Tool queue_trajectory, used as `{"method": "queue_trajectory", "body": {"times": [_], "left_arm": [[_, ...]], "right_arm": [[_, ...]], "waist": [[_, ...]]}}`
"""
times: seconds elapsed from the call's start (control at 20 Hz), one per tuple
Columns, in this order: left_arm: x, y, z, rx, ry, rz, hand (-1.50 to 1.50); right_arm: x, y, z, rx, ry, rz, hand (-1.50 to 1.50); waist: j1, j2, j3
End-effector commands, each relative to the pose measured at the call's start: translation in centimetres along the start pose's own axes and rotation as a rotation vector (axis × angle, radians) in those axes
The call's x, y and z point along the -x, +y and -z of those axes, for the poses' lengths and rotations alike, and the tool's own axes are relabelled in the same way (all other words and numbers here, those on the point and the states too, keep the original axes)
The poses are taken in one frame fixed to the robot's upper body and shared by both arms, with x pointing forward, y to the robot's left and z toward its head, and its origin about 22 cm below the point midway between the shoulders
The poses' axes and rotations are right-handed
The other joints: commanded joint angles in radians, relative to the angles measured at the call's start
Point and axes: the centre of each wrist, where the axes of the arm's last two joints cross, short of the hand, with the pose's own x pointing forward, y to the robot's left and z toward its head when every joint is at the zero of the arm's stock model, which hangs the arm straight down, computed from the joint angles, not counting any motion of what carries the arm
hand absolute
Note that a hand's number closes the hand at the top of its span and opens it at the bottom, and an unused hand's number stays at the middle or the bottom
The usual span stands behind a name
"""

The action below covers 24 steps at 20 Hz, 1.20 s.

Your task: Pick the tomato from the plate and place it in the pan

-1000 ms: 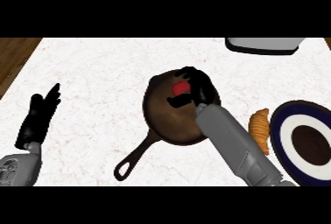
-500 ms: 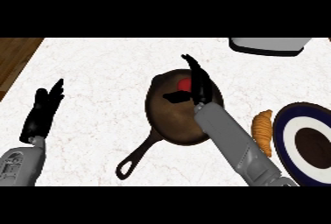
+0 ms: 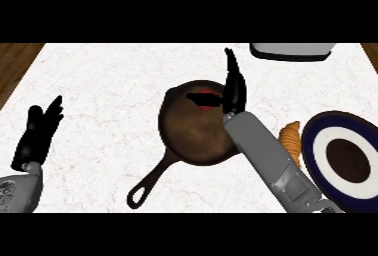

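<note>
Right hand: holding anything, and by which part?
Nothing held. The right hand has straight fingers above the pan; the tomato lies in the pan. The left hand rests open.

There is one view only, from the robot's head, looking steeply down on the white counter (image 3: 111, 90). Both forearms enter from the lower edge, and the counter's far edge lies along the top.

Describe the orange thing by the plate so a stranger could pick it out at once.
Start at the white marble counter and go to the dark blue and white plate at its right edge. Against the plate's left rim, beside the right forearm, lies a croissant. It is the only orange, ridged thing there; the pan is brown.
</note>
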Motion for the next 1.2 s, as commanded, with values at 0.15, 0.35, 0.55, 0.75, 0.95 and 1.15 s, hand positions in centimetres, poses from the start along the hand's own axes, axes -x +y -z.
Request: {"method": "queue_trajectory", "body": {"times": [0.15,0.35,0.55,0.75,0.95,1.15], "left_arm": [[1.0,3.4,-0.6,-0.046,0.039,0.001,0.00],[3.5,1.4,-1.8,-0.054,0.056,-0.016,0.00],[2.2,2.3,-1.5,-0.077,0.055,0.005,0.00],[1.9,1.9,-1.9,-0.070,0.032,-0.005,0.00],[0.8,2.4,-1.0,-0.081,0.047,-0.006,0.00],[1.6,0.6,-1.4,-0.055,0.034,-0.009,0.00]], "right_arm": [[2.3,-4.0,1.0,0.093,0.043,0.046,-1.50],[2.8,-9.0,0.9,0.114,0.013,0.069,-1.50],[4.7,-15.7,-0.3,0.060,0.030,0.072,-1.50],[5.6,-22.1,-2.2,0.036,0.006,0.080,-1.50],[6.2,-25.7,-6.6,0.009,0.036,0.073,-1.50],[6.4,-30.6,-7.8,0.019,0.018,0.047,-1.50]], "waist": [[-0.060,-0.016,-0.001],[-0.084,-0.025,-0.003],[-0.094,-0.026,-0.003],[-0.089,-0.021,-0.002],[-0.090,-0.020,-0.002],[-0.071,-0.015,-0.002]]}}
